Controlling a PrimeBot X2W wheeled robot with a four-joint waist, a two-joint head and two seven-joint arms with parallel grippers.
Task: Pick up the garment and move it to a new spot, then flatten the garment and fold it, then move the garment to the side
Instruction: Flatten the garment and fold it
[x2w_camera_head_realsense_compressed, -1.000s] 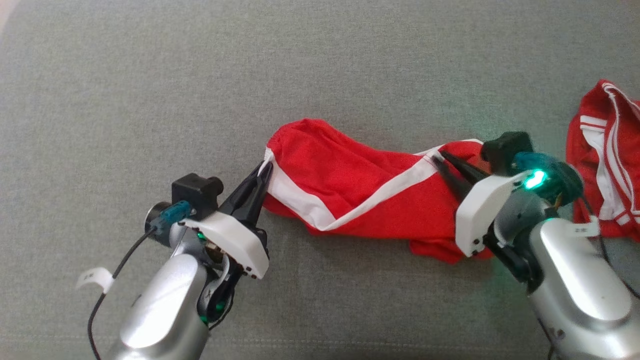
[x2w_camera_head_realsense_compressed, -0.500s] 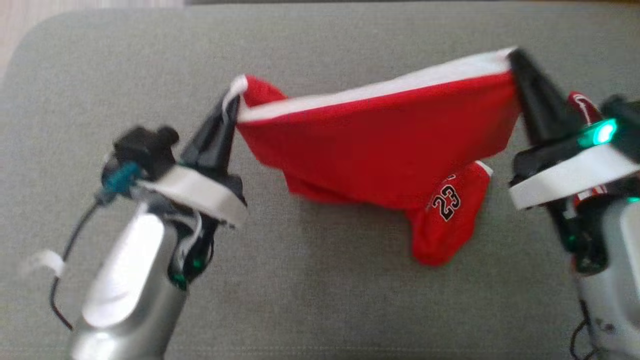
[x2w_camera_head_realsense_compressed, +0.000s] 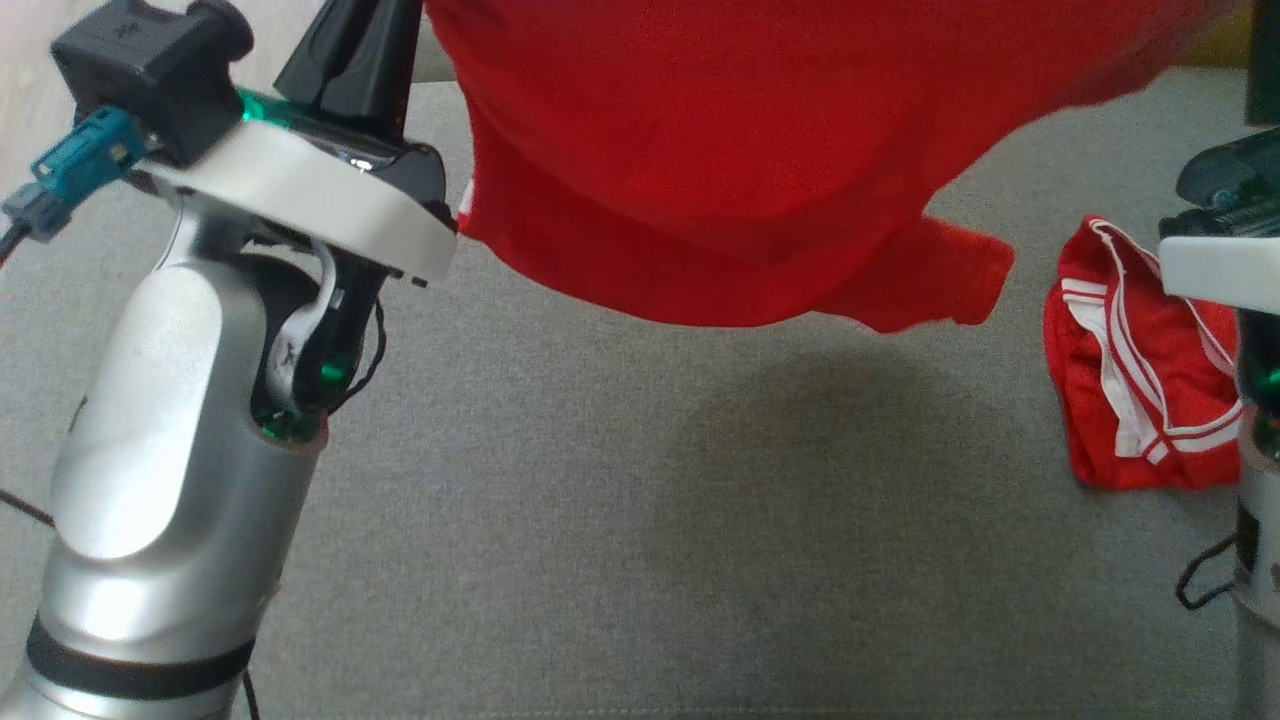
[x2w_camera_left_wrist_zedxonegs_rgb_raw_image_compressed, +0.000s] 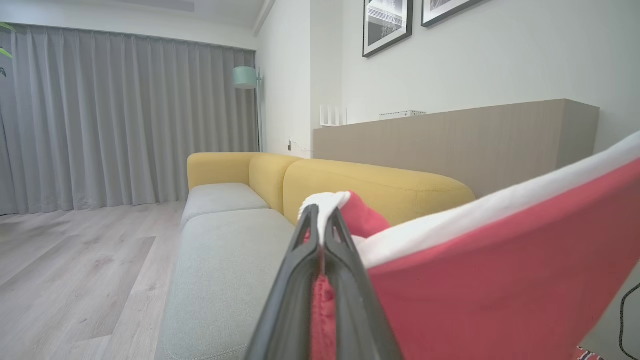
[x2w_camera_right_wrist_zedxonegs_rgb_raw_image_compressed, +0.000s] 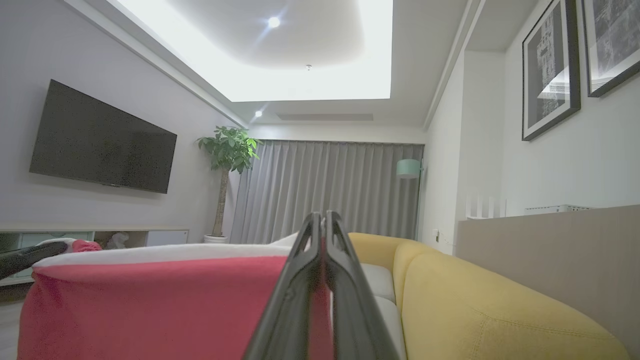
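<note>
Jaws of left gripper (x2w_camera_left_wrist_zedxonegs_rgb_raw_image_compressed: 320, 212) and right gripper (x2w_camera_right_wrist_zedxonegs_rgb_raw_image_compressed: 320, 217) pinch the white-trimmed red fabric garment (x2w_camera_head_realsense_compressed: 720, 150) aloft; carry it taut and level, clear of the grey upholstered seat (x2w_camera_head_realsense_compressed: 600, 520).

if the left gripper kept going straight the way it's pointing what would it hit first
Apart from the corner of the red garment it pinches, the left gripper lines up with the yellow sofa backrest, which is likely the first thing met. Depth is unclear, so the gap before it cannot be judged.
</note>
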